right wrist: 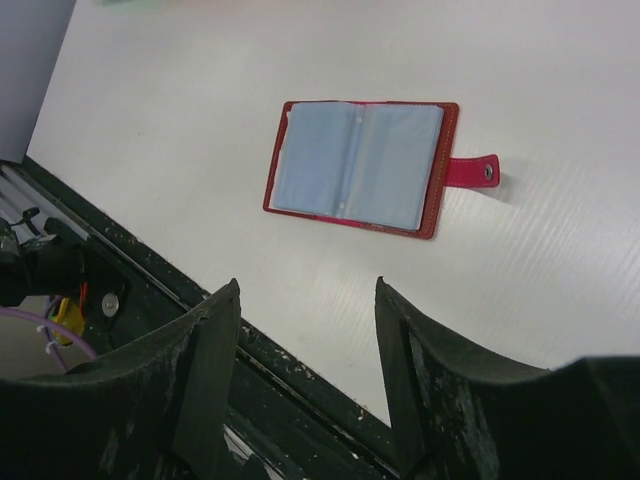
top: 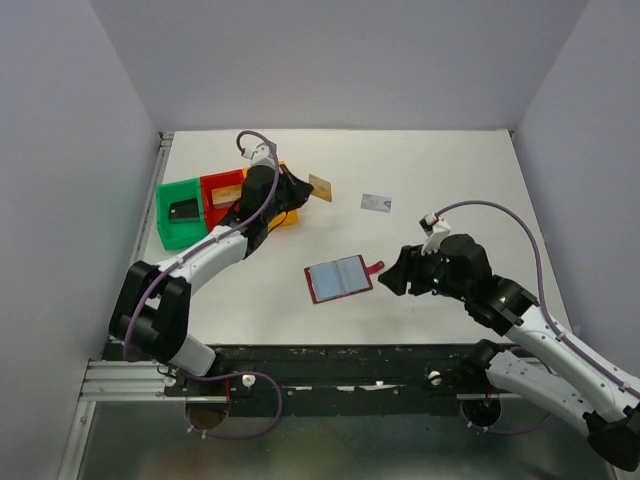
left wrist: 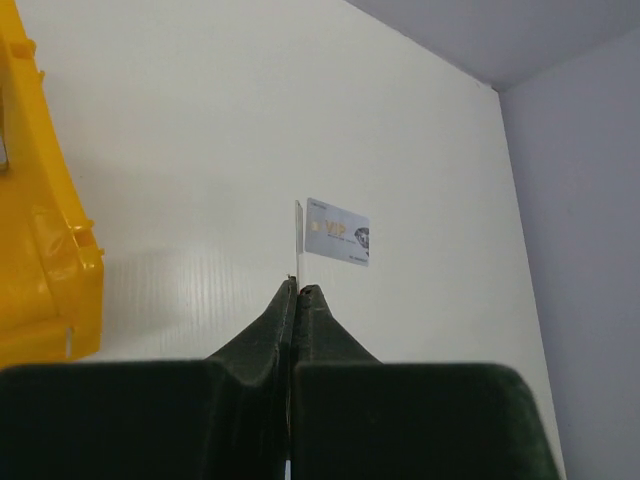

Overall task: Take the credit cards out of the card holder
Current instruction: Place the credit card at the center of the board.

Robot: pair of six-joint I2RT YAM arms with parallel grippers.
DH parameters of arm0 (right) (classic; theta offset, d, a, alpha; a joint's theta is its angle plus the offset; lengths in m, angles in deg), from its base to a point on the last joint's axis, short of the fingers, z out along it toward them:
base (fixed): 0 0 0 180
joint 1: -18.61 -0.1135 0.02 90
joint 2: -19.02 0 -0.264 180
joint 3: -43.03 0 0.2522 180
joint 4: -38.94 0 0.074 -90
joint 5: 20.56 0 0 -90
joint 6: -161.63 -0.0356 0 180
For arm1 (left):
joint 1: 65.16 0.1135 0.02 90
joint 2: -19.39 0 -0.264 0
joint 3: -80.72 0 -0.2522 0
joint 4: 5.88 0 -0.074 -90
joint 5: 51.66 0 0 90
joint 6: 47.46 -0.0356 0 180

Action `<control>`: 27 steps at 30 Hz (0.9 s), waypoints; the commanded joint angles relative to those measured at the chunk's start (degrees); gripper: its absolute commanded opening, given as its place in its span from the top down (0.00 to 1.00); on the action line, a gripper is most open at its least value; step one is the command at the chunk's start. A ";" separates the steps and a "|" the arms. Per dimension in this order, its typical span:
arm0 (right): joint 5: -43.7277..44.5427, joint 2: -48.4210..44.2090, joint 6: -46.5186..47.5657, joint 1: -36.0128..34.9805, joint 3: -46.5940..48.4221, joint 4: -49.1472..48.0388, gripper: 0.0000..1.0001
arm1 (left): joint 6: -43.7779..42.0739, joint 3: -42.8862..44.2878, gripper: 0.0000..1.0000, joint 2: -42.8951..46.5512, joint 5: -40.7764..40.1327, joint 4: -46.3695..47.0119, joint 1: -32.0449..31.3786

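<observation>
The card holder (top: 338,279) lies open on the table, dark red with light blue lining and its snap tab (top: 376,267) pointing right. In the right wrist view the card holder (right wrist: 360,165) shows no card sticking out. My right gripper (top: 393,276) (right wrist: 308,290) hangs open just right of the tab, holding nothing. My left gripper (top: 303,187) (left wrist: 298,287) is shut on a gold-tan credit card (top: 320,187), seen edge-on (left wrist: 297,240) from its wrist, beside the bins. A pale silver card (top: 376,203) (left wrist: 337,231) lies flat on the table beyond it.
Green bin (top: 180,212) with a black card (top: 184,210) inside, red bin (top: 222,190) and yellow-orange bin (top: 287,216) (left wrist: 40,230) stand at the back left under my left arm. The dark rail (right wrist: 300,385) of the table's near edge runs below my right gripper.
</observation>
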 commanded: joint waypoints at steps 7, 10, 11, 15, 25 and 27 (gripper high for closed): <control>-0.24 1.76 1.77 0.09 1.75 -0.15 0.37 | 4.02 9.90 1.00 -15.80 -3.19 -0.93 -0.61; 0.03 2.11 2.30 0.09 2.19 0.46 0.37 | 3.75 13.24 1.00 -19.49 -3.10 -1.81 -0.52; 0.20 2.46 2.56 0.09 2.54 0.90 0.37 | 4.01 14.03 1.00 -20.81 -3.02 -1.90 -0.61; 0.56 3.78 3.18 0.09 4.12 3.27 0.37 | 4.10 16.50 1.00 -23.81 -2.84 -2.60 -0.61; 0.73 3.78 4.93 0.09 4.21 3.63 0.37 | 5.60 17.03 0.96 -26.18 -2.22 -2.95 -0.61; 0.91 3.95 5.20 0.09 4.56 3.72 0.37 | 5.51 16.94 0.90 -26.19 -2.05 -3.22 -0.52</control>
